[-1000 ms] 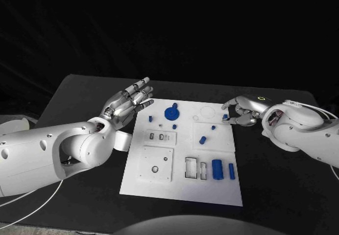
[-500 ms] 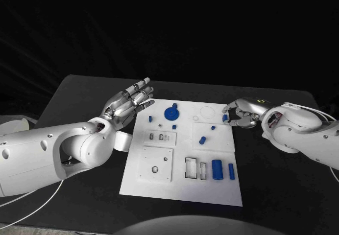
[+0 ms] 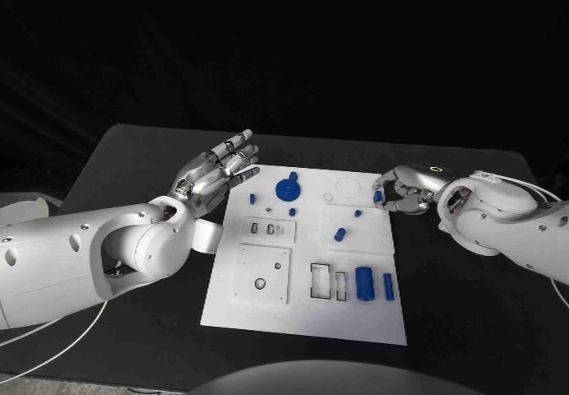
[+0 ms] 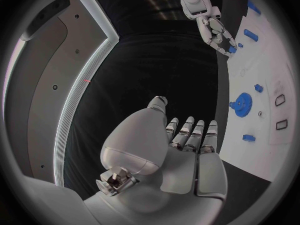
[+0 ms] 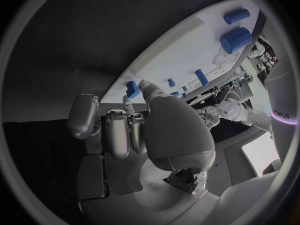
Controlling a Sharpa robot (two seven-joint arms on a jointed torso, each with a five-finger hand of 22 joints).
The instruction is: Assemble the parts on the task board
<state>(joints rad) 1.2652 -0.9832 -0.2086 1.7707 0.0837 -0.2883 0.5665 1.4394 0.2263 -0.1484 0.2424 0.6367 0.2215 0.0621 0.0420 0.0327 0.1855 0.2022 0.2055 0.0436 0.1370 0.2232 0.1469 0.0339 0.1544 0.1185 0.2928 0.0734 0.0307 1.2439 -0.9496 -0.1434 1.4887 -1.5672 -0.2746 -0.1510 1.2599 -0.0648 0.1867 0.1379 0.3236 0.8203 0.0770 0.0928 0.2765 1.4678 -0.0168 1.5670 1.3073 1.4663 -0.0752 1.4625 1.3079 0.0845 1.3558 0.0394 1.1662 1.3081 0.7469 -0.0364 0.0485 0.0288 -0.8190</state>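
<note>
The right hand (image 3: 404,191) sits at the far right edge of the task board (image 3: 303,317), fingers curled, a small blue part (image 3: 378,197) between thumb and fingertip, not yet pinched. The left hand (image 3: 214,175) hovers off the board's far left corner — fingers straight and apart, holding nothing. Other blue pieces lie on the board — a gear (image 3: 289,190) near its far end, a cylinder (image 3: 364,284) near the front.

task board (image 3: 356,317): white plate lying flat on the tabletop | small blue part (image 3: 378,197): upright at board's far right edge, between right hand (image 3: 403,191) fingers (image 5: 116,130), not yet pinched | blue gear (image 3: 289,190): flat, nearer the spread left hand (image 3: 216,177) fingers | blue cylinder (image 3: 364,285): lying near edge, well apart from both
</note>
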